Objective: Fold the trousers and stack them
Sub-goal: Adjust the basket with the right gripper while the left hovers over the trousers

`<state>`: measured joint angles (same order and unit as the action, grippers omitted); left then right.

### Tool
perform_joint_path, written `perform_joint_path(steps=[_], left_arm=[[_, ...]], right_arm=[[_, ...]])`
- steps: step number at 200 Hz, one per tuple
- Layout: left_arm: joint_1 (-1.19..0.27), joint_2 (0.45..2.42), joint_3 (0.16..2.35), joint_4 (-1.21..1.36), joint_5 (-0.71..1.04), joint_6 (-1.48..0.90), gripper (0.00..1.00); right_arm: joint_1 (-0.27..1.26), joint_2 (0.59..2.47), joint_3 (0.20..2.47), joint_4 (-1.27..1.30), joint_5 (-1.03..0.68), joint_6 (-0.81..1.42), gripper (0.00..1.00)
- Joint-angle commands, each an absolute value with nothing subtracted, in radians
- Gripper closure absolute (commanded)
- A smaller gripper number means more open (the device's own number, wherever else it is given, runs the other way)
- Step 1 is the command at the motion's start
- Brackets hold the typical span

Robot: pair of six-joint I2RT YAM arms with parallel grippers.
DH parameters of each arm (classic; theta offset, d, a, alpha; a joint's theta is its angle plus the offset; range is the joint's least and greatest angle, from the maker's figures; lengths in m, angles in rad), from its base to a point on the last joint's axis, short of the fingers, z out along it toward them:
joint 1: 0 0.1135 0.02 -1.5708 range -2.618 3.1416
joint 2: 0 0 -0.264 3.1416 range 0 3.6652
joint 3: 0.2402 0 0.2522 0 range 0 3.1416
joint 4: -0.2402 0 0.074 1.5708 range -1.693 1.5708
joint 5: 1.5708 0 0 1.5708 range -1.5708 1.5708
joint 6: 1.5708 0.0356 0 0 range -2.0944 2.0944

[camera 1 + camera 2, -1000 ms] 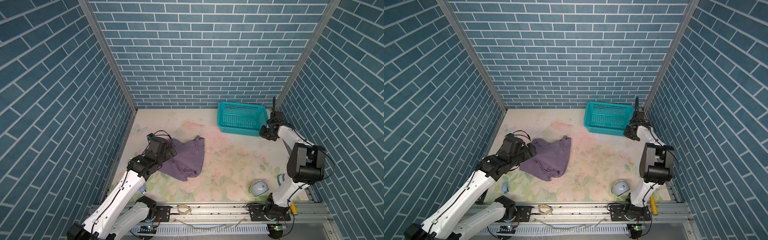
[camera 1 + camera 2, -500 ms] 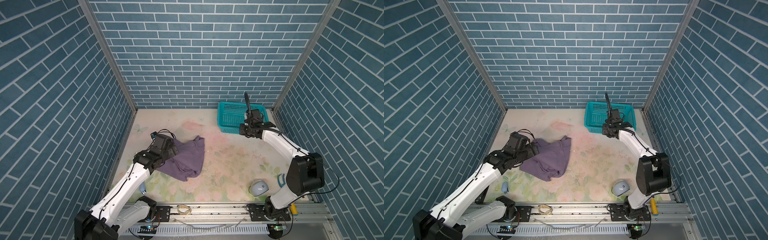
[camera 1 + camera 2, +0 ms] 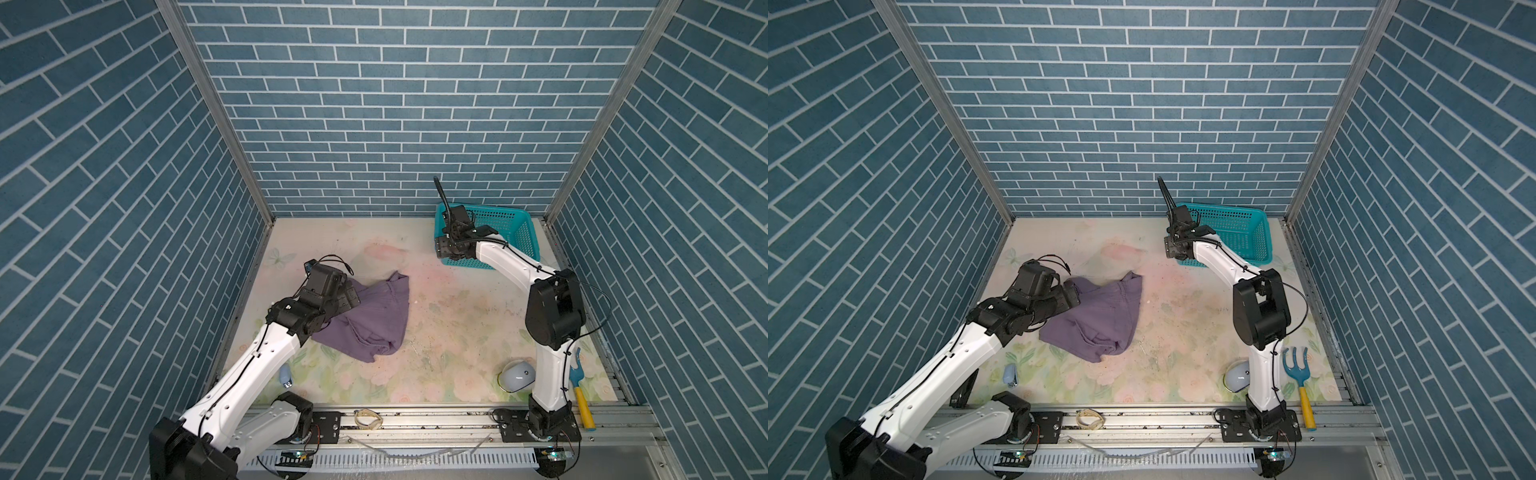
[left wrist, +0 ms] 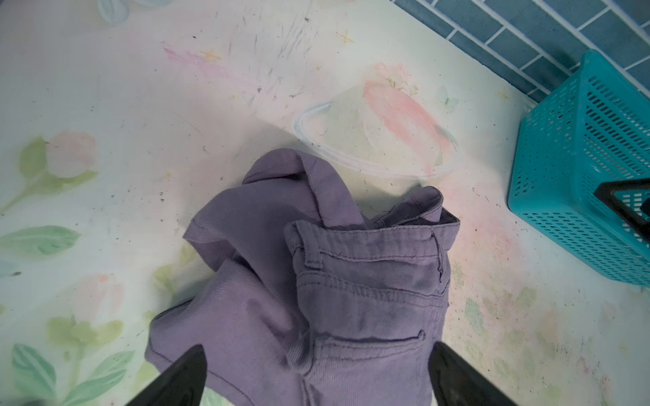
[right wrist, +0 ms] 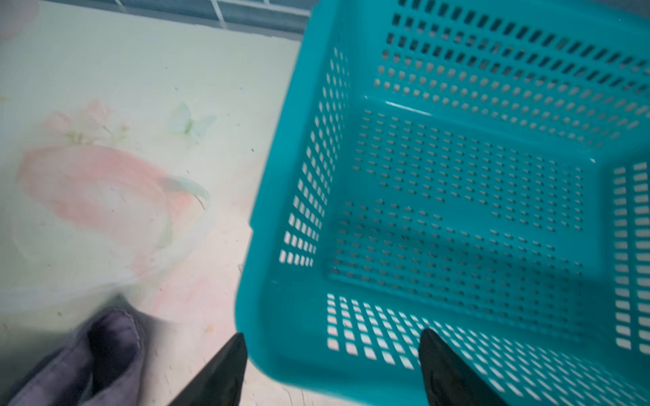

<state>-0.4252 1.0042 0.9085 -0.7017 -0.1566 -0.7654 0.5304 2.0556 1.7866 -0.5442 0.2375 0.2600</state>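
Lying crumpled on the left of the table (image 3: 457, 332), the trousers (image 3: 365, 320) sit just beneath the left gripper (image 4: 316, 351), its jaws spread wide. The right gripper (image 5: 332, 334), jaws likewise apart, hovers over a corner of the basket (image 5: 492, 63).

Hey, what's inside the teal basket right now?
Nothing shows in the teal basket: the right wrist view has its perforated floor bare. In both top views the right arm hides its near left corner.

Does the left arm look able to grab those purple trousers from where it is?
Probably yes. The left hand hangs open right above the trousers, nothing lies between them, and the basket stands well away by the far wall.
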Motion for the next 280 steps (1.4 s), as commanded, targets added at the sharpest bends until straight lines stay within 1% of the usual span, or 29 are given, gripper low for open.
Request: perform_joint_path(steps=[1,35,62,70,94,104,117,182,204,229,239,267,280], left_arm=[[-0.414,0.945,0.891,-0.801,-0.217,-0.753,0.01],[-0.409,0.847,0.872,-0.877,-0.270,-0.759,0.01],[-0.408,0.783,0.850,-0.905,-0.285,-0.769,0.01],[-0.405,0.771,0.848,-0.917,-0.287,-0.774,0.01],[-0.406,0.742,0.846,-0.955,-0.295,-0.781,0.01],[-0.406,0.729,0.846,-0.971,-0.299,-0.780,0.01],[-0.405,0.712,0.840,-0.988,-0.306,-0.785,0.01],[-0.405,0.658,0.799,-0.998,-0.296,-0.822,0.01],[-0.405,0.671,0.800,-0.983,-0.287,-0.826,0.01],[-0.406,0.692,0.802,-0.958,-0.271,-0.830,0.01],[-0.405,0.698,0.801,-0.949,-0.266,-0.834,0.01],[-0.405,0.729,0.806,-0.932,-0.253,-0.834,0.01],[-0.406,0.740,0.813,-0.928,-0.250,-0.834,0.01]], right_arm=[[0.538,2.129,1.903,-0.615,0.260,0.250,0.01],[0.538,2.255,2.012,-0.654,0.283,0.230,0.01],[0.537,2.311,2.054,-0.668,0.303,0.223,0.01],[0.537,2.322,2.059,-0.667,0.304,0.216,0.03],[0.532,2.346,2.059,-0.654,0.305,0.170,0.11],[0.527,2.350,2.056,-0.645,0.290,0.142,0.15],[0.521,2.347,2.045,-0.634,0.273,0.104,0.18],[0.464,2.261,1.931,-0.584,0.194,-0.005,0.23],[0.433,2.238,1.899,-0.584,0.166,-0.020,0.31],[0.390,2.210,1.862,-0.585,0.103,-0.025,0.37],[0.375,2.201,1.855,-0.593,0.079,-0.038,0.42],[0.357,2.200,1.835,-0.607,0.074,-0.113,0.51],[0.356,2.159,1.817,-0.607,0.082,-0.168,0.54]])
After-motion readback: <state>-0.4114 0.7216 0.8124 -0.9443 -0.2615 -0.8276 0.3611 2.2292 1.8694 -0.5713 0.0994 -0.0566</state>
